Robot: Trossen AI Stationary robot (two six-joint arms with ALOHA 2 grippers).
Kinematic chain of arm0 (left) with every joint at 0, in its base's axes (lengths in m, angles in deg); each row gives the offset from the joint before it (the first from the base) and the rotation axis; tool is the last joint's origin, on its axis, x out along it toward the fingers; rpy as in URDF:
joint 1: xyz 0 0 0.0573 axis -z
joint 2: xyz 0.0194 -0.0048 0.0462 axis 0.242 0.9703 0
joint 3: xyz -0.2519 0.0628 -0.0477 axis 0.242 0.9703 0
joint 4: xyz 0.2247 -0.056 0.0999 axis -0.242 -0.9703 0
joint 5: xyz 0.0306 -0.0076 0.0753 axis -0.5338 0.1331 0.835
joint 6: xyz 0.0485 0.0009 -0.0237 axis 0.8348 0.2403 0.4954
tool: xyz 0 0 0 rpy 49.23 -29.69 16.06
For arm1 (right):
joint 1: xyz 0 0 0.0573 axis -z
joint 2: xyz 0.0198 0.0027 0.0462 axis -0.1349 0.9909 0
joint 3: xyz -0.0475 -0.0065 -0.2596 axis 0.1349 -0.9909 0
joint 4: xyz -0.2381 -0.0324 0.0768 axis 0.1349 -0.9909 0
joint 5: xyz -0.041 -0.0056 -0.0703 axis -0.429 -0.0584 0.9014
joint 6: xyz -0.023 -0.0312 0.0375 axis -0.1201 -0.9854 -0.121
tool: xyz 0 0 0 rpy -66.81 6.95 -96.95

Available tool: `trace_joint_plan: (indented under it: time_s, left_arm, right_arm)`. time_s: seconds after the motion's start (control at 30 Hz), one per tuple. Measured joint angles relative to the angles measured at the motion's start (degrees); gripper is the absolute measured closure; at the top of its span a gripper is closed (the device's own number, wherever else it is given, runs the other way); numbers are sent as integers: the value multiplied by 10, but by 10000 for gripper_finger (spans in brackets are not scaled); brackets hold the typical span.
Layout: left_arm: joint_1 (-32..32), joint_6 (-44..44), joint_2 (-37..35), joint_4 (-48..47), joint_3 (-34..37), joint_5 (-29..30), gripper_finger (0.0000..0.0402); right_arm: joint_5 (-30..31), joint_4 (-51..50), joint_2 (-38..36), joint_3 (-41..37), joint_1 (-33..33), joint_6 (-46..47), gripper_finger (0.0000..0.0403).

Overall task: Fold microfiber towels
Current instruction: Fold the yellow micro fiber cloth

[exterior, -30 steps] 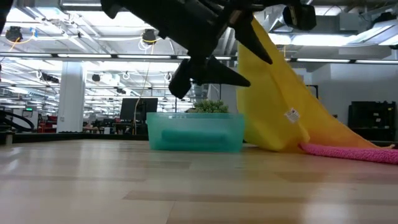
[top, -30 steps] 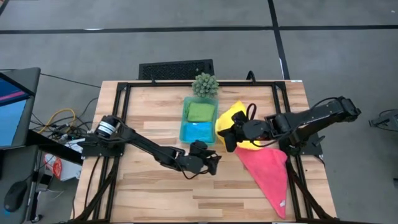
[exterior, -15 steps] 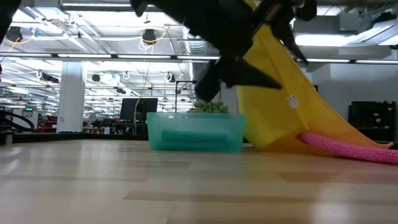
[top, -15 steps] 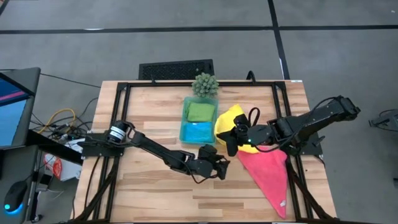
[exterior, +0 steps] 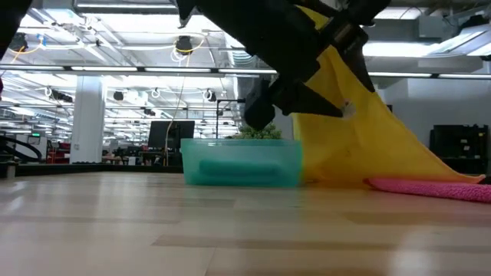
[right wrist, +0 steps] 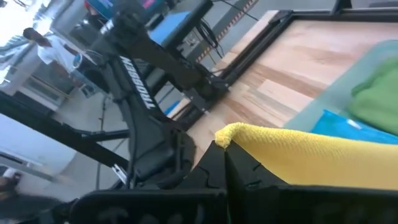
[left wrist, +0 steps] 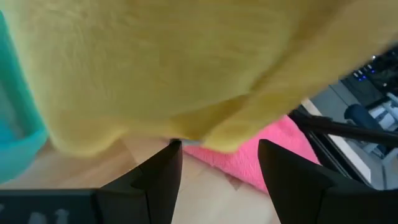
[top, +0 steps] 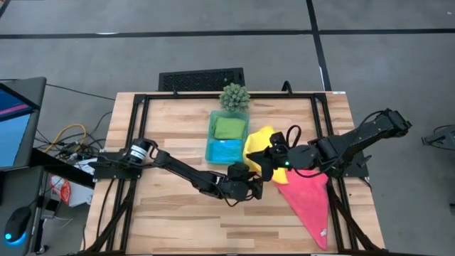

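Observation:
A yellow towel [exterior: 360, 130] hangs from my right gripper [top: 266, 161], which is shut on it just right of the teal tray [top: 211, 135]. The towel's lower end rests on the table and on the pink towel [top: 309, 200], which lies flat at the near right. My left gripper [left wrist: 217, 177] stands open close under the hanging yellow towel [left wrist: 186, 68], its fingers on either side of the lower fold, with the pink towel [left wrist: 261, 155] beyond. A green towel [top: 229, 127] and a blue towel [top: 226, 150] lie in the tray. My right gripper pinches the yellow towel by a top edge [right wrist: 229, 133] between its two fingers, coming from the table's right, nearly level. The towel drapes down from the fingers, one slope drawn fairly straight [exterior: 399, 142], and its bottom lies on the table.
A small spiky green plant [top: 234, 96] stands just beyond the tray's far end. Bare wood [top: 170, 220] spreads over the table's near left. Black frame rails [top: 138, 128] run along the table's sides.
My left gripper has moved toward the table's right edge, staying open, and has come in under the hanging yellow towel. My right gripper has tipped and risen a little with the towel, and the towel has bunched closer to the tray.

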State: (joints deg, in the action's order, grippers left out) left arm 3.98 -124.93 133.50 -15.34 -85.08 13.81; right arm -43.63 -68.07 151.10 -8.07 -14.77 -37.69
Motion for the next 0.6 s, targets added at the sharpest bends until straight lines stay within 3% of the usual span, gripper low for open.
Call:
trace_joint_plan:
  time_s: [0.13, 0.6]
  left_arm:
    - [-9, -15, 0, -16, 0, -26, 197]
    - [-9, -66, 0, -81, 0, -15, 197]
  right_arm:
    - [0, 9, 0, 0, -3, -2, 398]
    - [0, 43, -4, 0, -19, -28, 398]
